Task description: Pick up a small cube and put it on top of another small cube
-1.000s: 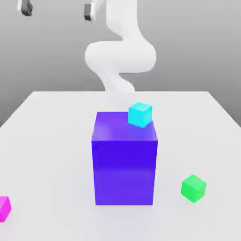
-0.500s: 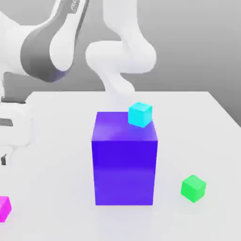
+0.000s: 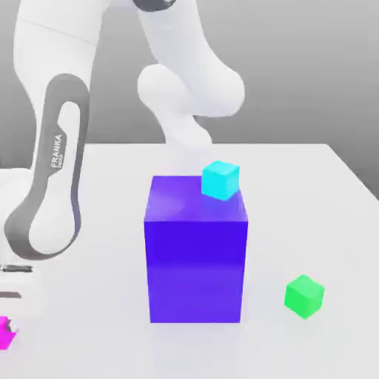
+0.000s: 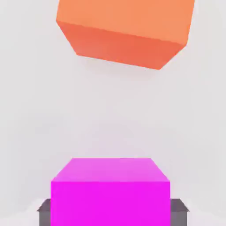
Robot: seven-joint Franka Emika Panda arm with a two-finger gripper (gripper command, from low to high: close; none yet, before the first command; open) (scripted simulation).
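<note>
Magenta cube (image 4: 110,192) sits on the desk (image 3: 89,185) at the front corner on the exterior view's left, partly hidden behind the arm's hand. The gripper (image 4: 110,211) is closed on it; grey fingers (image 4: 44,211) press against two opposite side faces. Being a cube, it has no long axis; its faces sit square to the fingers, top face level. Green cube (image 3: 304,296) rests near the front edge on the exterior view's right, turned corner-on. Cyan cube (image 3: 220,180) sits at the back corner of the blue block (image 3: 196,259), mid-desk. An orange cube (image 4: 126,31), rotated, lies near the magenta cube.

Bright, even, diffuse light; faint soft shadows; sharp renders.
</note>
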